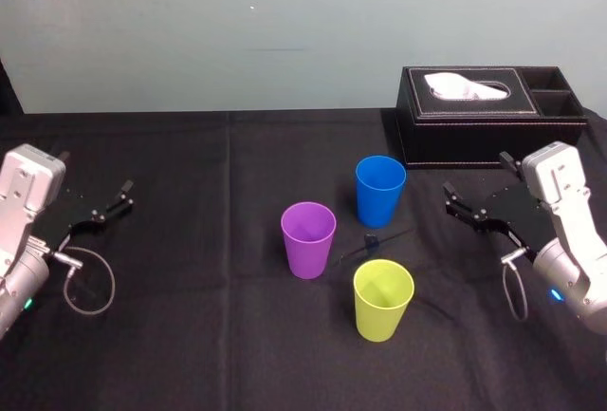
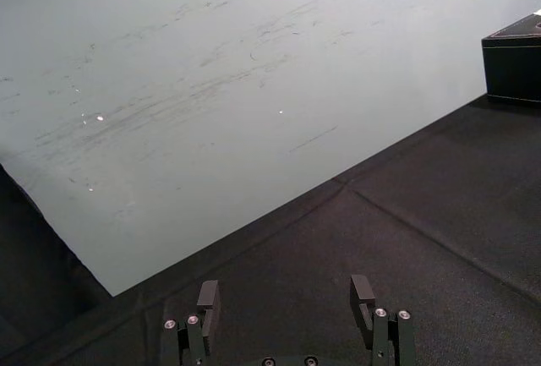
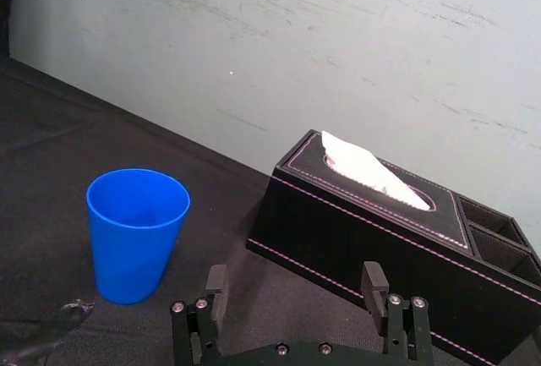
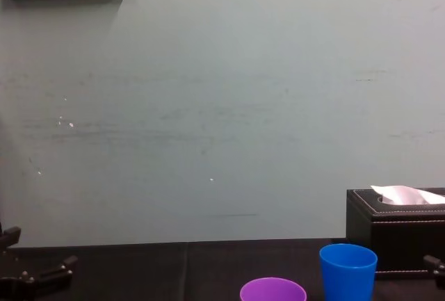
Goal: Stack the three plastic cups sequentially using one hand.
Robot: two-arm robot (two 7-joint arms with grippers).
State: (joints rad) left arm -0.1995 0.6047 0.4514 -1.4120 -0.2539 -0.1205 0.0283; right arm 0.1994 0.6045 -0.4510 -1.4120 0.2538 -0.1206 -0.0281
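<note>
Progress: nothing is stacked yet; the three cups stand apart from one another, upright with their mouths up.
Blue cup (image 1: 380,190): farthest back of the three, near the front of the black tissue box (image 1: 488,126) but not touching it.
Purple cup (image 1: 308,239): forward of the blue cup and to the robot's left of it, with a clear gap between them.
Yellow-green cup (image 1: 383,299): nearest the robot, to the right of the purple cup and apart from both others.
Small dark object (image 1: 372,240): lies on the black-clothed surface (image 1: 209,316) between the three cups, with a thin cord trailing from it; too small to identify.
Right gripper (image 1: 474,174): at the right of the surface, just in front of the tissue box and well apart from the blue cup; fingers spread and holding nothing.
Left gripper (image 1: 95,172): at the far left of the surface, well apart from every cup; fingers spread and empty.
Step in hand: judged to be the very start, with no cup approached or grasped.
Left to do: both nestings, one cup into a second and then the third joined to that pair.
Likely working arm: the right looks better placed, since its wrist view faces the blue cup, but this cannot be told for certain.
Risk: the cord among the cups could snag a lifted cup, and light tapered cups may tip if nudged.
</note>
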